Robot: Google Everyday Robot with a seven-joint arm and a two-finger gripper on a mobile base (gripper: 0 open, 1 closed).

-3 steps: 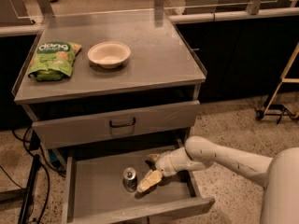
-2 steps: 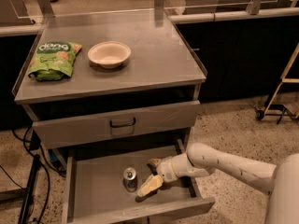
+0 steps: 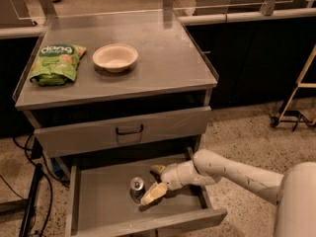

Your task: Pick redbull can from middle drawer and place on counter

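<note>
One slim can (image 3: pixel 137 185) stands upright on the floor of the pulled-out drawer (image 3: pixel 98 201), roughly midway across it, with its shiny top facing up. Just to the can's right is the pincer (image 3: pixel 149 184), reaching into the drawer from the right on a white arm (image 3: pixel 232 172). Its two pale fingers (image 3: pixel 154 193) are spread apart: one runs close along the can's near side and the other points toward the back of the drawer, so the can sits at their mouth, unclamped; whether a finger touches it cannot be told. Above this drawer is a closed drawer (image 3: pixel 163 127) with a black handle (image 3: pixel 129 130) on its front. Above that lies the grey metal tabletop (image 3: pixel 163 63) with low raised rims. On its left part lies a green snack bag (image 3: pixel 57 63), and just right of the bag sits a shallow pale bowl (image 3: pixel 115 57), near but apart from it. Dark cables (image 3: pixel 29 152) trail on the speckled floor to the left of the cabinet, and a light wooden stand (image 3: pixel 296 102) is at the far right.
</note>
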